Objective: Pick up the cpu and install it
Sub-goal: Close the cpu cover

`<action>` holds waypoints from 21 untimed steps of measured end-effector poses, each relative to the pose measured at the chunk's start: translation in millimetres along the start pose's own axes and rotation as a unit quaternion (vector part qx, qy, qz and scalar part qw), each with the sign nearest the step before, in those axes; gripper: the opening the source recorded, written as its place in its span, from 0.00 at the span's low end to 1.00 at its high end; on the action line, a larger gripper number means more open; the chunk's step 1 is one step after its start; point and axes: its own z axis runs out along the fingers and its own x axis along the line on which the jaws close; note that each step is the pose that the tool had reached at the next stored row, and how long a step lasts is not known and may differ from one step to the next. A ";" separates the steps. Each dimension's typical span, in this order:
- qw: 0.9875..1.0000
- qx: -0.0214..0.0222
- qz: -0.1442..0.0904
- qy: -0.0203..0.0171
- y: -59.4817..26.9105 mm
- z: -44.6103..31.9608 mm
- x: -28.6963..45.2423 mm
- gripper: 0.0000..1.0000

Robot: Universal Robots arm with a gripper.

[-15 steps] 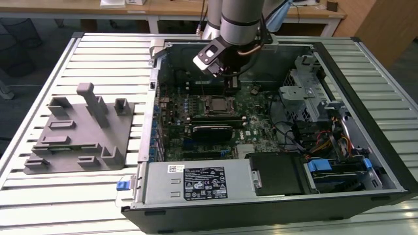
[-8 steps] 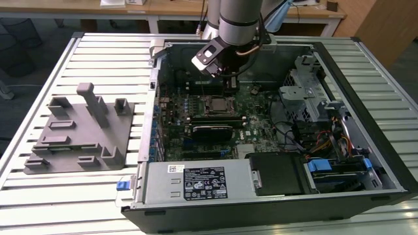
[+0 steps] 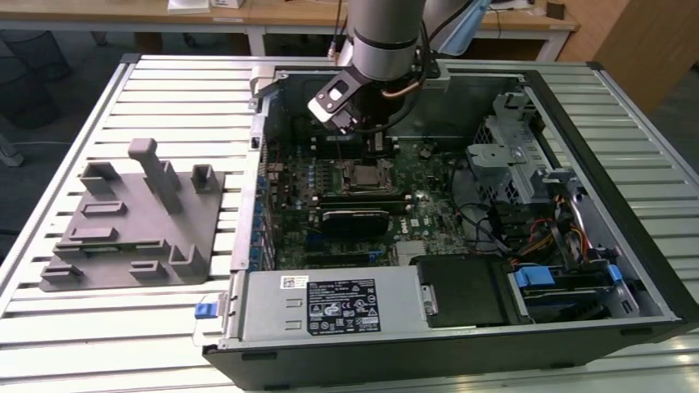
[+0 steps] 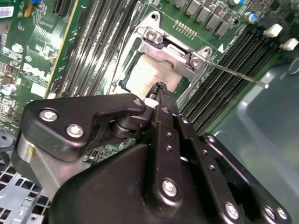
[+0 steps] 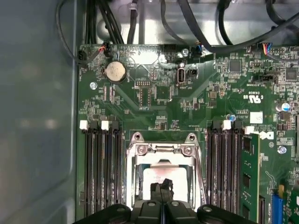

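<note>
Now the claw (image 3: pixel 378 145), upper middle in the exterior view, hangs over the motherboard socket (image 5: pixel 161 149), tips pressed together, seemingly touching the cpu (image 5: pixel 154 172) lying inside.

In both wrist views the gripper (image 4: pixel 160 89) (image 5: pixel 161 187) covers part of the cpu (image 4: pixel 148 74) (image 5: pixel 159 173). Whether its tips (the jaws drawn together) press on the metal top or hang just above it cannot be told. The socket (image 5: pixel 161 150) is cut off at the first wrist view's edge, with the gripper's body in front of it. In the exterior view the arm (image 3: pixel 385 37), itself cut off at the picture's edge, hides the jaws. What lies in the socket (image 3: pixel 362 175) there is too small to tell, and the tabletop (image 3: pixel 164 90) runs out of frame.
</note>
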 end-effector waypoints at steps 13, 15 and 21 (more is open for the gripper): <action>1.000 0.000 0.000 0.000 -11.9 3.1 -0.4 0.11; 1.000 0.000 0.000 0.000 -15.3 3.7 -0.5 0.11; 1.000 0.000 0.000 0.000 -18.8 8.0 -0.6 0.11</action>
